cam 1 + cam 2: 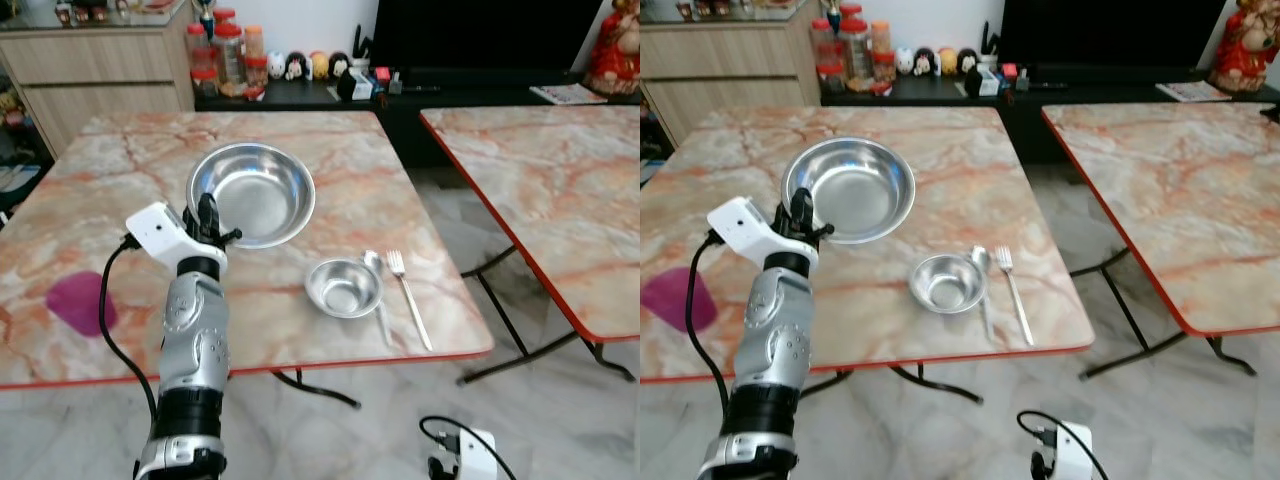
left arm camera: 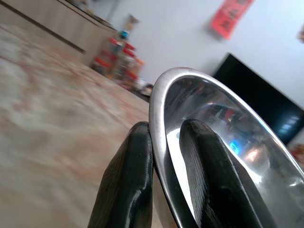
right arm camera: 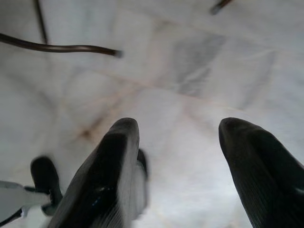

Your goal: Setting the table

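Note:
A large steel bowl [image 1: 252, 192] is over the middle of the marble table [image 1: 100, 200], tilted a little. My left gripper [image 1: 206, 215] is shut on its near-left rim, one finger [image 2: 128, 185] outside and one finger [image 2: 213, 180] inside the large steel bowl [image 2: 223, 128]. Toward the table's front right lie a small steel bowl [image 1: 343, 287], a spoon [image 1: 377, 280] and a fork [image 1: 408, 296] side by side. My right gripper [image 3: 178, 166] hangs low over the floor with its fingers open and nothing between them.
A magenta cup is at the table's front left. A second marble table [image 1: 560, 190] stands to the right across a gap of tiled floor [image 1: 450, 200]. Jars [image 1: 225, 55] and figurines line a dark sideboard behind. A wooden cabinet [image 1: 90, 70] stands at the back left.

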`<state>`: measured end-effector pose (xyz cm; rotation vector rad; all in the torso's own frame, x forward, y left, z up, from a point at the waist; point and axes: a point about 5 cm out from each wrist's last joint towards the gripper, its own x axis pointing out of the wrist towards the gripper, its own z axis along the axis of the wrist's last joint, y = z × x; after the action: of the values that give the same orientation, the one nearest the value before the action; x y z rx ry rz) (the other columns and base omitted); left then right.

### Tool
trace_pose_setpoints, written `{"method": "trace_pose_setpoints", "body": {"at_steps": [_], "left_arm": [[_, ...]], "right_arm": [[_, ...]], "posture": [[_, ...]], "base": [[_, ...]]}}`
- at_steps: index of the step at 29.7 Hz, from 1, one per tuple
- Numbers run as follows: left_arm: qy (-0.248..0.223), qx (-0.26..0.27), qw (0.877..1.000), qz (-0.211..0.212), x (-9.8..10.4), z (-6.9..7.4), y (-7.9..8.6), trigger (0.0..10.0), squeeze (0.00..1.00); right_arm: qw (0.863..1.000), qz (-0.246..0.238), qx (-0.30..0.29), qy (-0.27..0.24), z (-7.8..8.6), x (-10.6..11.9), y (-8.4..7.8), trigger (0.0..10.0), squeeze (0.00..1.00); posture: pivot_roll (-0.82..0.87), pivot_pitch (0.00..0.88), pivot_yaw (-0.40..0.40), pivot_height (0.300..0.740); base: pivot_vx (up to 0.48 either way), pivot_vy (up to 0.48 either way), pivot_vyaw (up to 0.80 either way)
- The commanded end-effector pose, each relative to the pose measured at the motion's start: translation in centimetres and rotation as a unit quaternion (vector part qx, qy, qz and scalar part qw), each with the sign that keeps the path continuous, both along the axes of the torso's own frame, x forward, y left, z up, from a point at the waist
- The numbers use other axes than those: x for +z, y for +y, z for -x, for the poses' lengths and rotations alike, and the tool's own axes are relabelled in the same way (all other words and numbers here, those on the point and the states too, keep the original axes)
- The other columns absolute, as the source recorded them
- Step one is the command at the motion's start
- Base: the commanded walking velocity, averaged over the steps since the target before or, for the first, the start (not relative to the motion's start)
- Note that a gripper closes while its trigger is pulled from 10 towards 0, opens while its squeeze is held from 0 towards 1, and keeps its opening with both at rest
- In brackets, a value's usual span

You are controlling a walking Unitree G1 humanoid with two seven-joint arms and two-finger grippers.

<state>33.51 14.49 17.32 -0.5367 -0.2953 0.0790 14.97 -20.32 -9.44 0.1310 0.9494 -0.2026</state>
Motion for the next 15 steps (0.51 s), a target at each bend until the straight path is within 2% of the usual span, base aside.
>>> {"method": "trace_pose_setpoints", "body": {"at_steps": [1,10,15], "left_arm": [[-0.023,0.010,1.000,-0.012,1.3,0.0,0.7,10.0,0.00],[-0.030,0.019,0.999,-0.016,1.6,0.1,1.3,10.0,0.00],[-0.036,0.045,0.998,-0.018,2.0,0.4,2.6,10.0,0.00]], "right_arm": [[1.000,-0.001,-0.002,-0.010,-0.6,0.2,0.1,10.0,0.00],[1.000,-0.003,0.001,-0.015,-0.7,0.3,0.3,10.0,0.00],[1.000,-0.003,0.004,-0.015,-0.7,0.3,0.3,10.0,0.00]], "posture": [[0.04,0.000,-0.054,0.740],[0.04,0.000,-0.051,0.740],[0.05,0.000,-0.058,0.740]], "base": [[0.000,-0.356,0.00],[0.000,-0.354,0.00],[0.000,-0.352,0.00]]}}
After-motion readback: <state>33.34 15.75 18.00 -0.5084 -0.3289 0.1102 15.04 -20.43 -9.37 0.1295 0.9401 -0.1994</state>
